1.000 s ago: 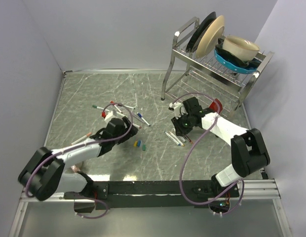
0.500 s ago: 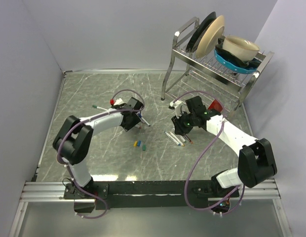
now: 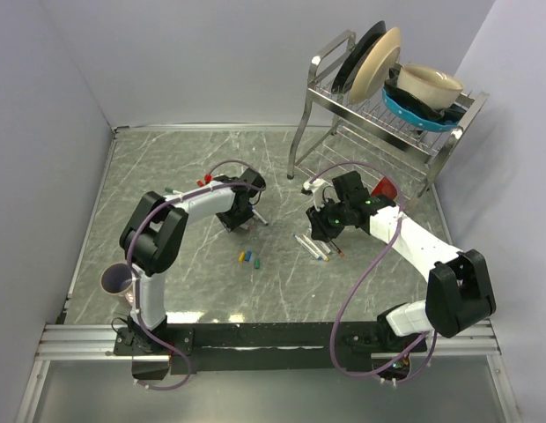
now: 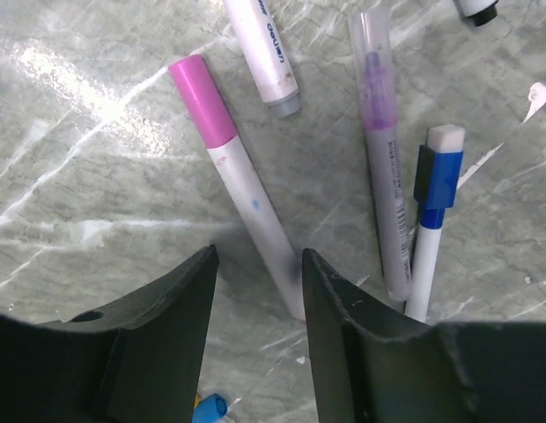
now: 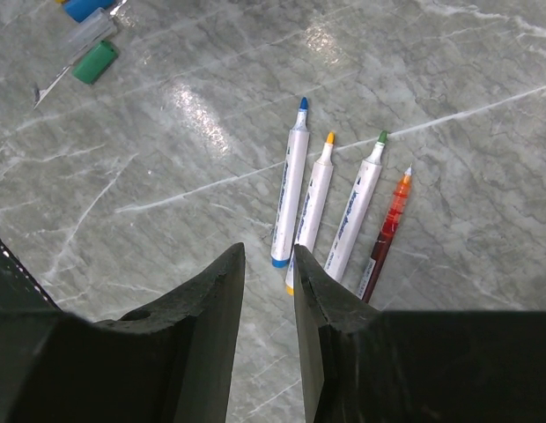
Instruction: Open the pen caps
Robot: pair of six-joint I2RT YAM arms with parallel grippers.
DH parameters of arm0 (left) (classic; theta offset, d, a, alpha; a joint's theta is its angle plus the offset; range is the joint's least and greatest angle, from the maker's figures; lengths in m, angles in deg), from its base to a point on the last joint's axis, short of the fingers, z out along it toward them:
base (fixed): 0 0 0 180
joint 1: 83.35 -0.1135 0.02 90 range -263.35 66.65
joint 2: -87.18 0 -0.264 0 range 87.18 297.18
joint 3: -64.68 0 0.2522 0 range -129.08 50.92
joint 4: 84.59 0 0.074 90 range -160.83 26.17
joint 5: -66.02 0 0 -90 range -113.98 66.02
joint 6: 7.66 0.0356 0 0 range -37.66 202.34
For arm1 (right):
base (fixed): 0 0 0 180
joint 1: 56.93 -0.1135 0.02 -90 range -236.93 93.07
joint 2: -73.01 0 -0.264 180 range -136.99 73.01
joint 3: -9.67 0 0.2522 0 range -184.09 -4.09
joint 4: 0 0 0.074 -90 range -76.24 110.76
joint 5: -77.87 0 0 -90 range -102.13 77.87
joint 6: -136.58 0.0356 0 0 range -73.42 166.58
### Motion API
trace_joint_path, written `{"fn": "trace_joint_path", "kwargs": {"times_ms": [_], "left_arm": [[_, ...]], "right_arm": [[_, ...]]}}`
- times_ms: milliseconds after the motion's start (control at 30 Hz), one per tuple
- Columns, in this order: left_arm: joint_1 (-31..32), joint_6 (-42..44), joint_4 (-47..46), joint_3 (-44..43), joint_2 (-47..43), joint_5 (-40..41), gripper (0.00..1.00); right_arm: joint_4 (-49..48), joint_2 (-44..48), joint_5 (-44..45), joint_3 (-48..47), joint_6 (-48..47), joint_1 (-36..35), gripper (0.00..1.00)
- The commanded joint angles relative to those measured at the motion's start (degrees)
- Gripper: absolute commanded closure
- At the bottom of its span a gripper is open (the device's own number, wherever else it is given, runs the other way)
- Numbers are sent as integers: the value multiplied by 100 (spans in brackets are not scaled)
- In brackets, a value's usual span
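Observation:
My left gripper (image 3: 240,214) is open, low over the pile of markers. In the left wrist view its jaws (image 4: 258,264) stand either side of the white barrel end of a marker with a pink cap (image 4: 202,100). Beside it lie a blue-capped marker (image 4: 436,176), a clear purple pen (image 4: 379,150) and another white barrel (image 4: 264,53). A loose blue cap (image 4: 210,408) lies below the jaws. My right gripper (image 3: 321,231) is open a little and empty above a row of uncapped pens (image 5: 313,207). Loose blue, clear and green caps (image 5: 95,62) lie apart from them.
A metal dish rack (image 3: 387,106) with plates and bowls stands at the back right. A red object (image 3: 387,188) lies by its foot. A purple cup (image 3: 114,280) stands at the near left. A green-capped marker (image 3: 172,190) lies left of the pile.
My left arm has lowered its gripper over the marker pile and turned it. The right gripper has hardly moved.

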Motion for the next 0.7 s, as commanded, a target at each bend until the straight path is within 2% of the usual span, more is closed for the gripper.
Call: {"fn": "trace_joint_path", "kwargs": {"times_ms": [0, 67, 167, 200, 300, 567, 667], "left_arm": [[-13, -182, 423, -67, 109, 97, 53], [-13, -209, 345, 90, 48, 106, 54], [-13, -262, 370, 240, -14, 106, 62], [-13, -288, 344, 302, -84, 114, 70], [-13, -314, 143, 653, -355, 71, 83], [-13, -262, -534, 1969, -1621, 35, 91], [-5, 79, -1253, 2654, -2455, -61, 98]], "right_arm": [[-26, 194, -73, -186, -90, -47, 63], [-26, 186, -82, -177, -90, -47, 63], [-18, 177, -100, -177, -99, -47, 63], [-18, 185, -117, -177, -108, -47, 63], [-18, 203, -170, -168, -126, -38, 63], [26, 431, -706, -107, -319, -38, 63], [-8, 694, -1066, -46, -442, -47, 63]]}}
